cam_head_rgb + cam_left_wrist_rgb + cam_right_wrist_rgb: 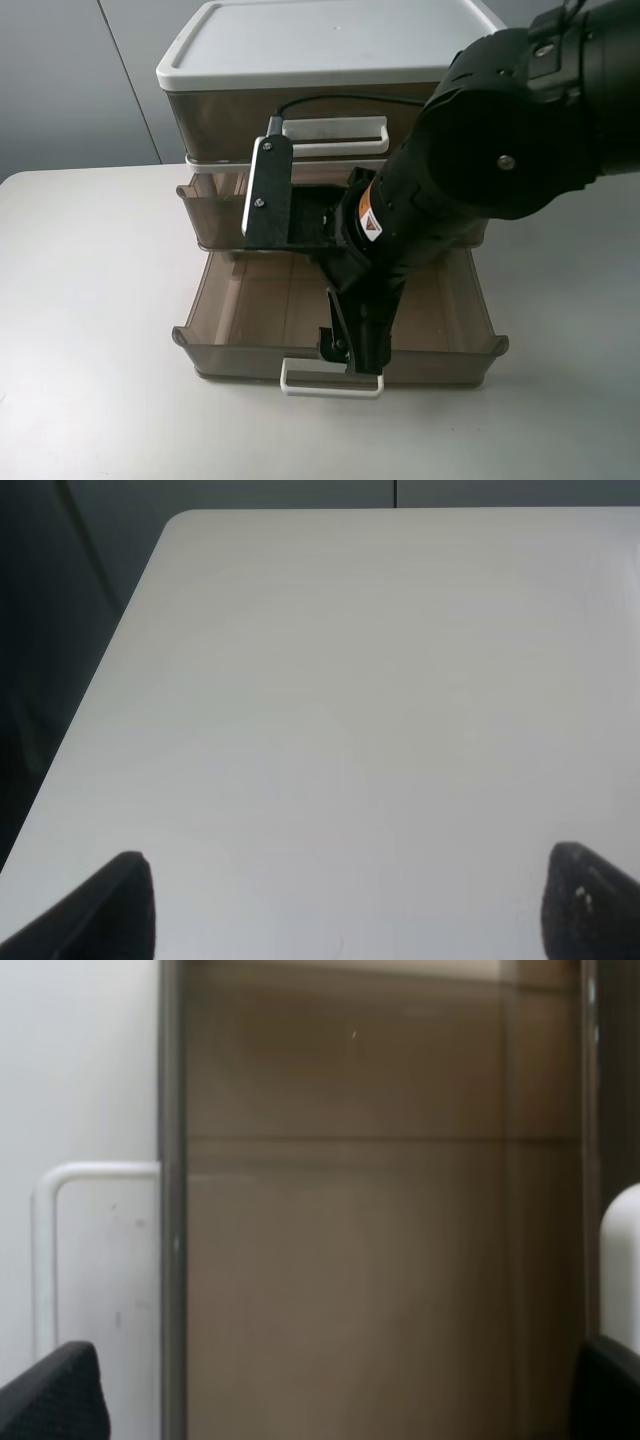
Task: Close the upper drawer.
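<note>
The upper drawer, shallow smoky-brown and the middle tier of the unit, stands partly pulled out. Its handle is hidden behind my right arm. The lowest drawer is pulled out far, and its white loop handle shows at the front. My right gripper reaches down over the lowest drawer, just inside its front wall. In the right wrist view it is open and empty above that drawer's floor, with the loop handle beside it. My left gripper is open over bare table.
The tall top drawer under the white lid is shut, with its white handle in front. The unit stands on a white table. The left wrist view shows the table's rounded corner and the dark floor beyond.
</note>
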